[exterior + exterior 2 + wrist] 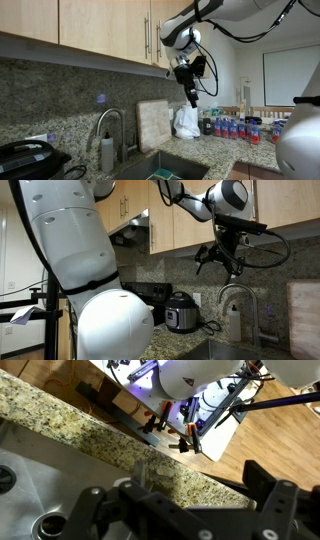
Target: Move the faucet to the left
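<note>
The faucet is a tall steel gooseneck tap behind the sink, with its spout arching along the backsplash. It also shows in an exterior view. My gripper hangs in the air well above the counter, up beside the cabinets and apart from the faucet, fingers pointing down. In an exterior view it is above the faucet's arch with fingers spread. In the wrist view the gripper is open and empty, over the granite counter edge. I cannot clearly make out the faucet there.
A small white soap bottle stands next to the faucet. A cutting board leans on the backsplash, with a white bag and several bottles beyond. A rice cooker sits on the counter. Wall cabinets hang overhead.
</note>
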Motion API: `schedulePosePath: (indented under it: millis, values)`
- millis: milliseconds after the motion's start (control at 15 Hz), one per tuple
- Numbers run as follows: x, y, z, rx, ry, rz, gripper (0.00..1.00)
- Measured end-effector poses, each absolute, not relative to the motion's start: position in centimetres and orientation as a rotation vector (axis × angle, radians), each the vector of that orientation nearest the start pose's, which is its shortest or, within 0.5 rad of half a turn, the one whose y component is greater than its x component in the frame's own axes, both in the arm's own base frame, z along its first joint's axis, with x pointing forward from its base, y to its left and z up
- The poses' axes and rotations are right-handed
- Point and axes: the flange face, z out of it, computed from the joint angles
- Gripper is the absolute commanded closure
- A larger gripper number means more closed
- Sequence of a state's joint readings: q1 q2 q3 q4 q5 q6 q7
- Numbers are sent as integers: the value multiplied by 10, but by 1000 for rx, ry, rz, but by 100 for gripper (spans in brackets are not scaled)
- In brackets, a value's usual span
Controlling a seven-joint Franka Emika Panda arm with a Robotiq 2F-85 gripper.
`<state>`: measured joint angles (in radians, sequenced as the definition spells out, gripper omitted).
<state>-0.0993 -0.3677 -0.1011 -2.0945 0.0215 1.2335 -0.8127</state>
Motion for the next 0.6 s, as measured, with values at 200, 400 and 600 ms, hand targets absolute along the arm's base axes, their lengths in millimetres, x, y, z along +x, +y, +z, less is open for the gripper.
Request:
schedulePosePath:
  millis: [200, 400, 600]
  values:
    - [376, -78, 540, -2654, -865, 588, 0]
    - [376, -78, 540, -2654, -865, 588, 0]
    - [376, -78, 540, -2654, -865, 588, 0]
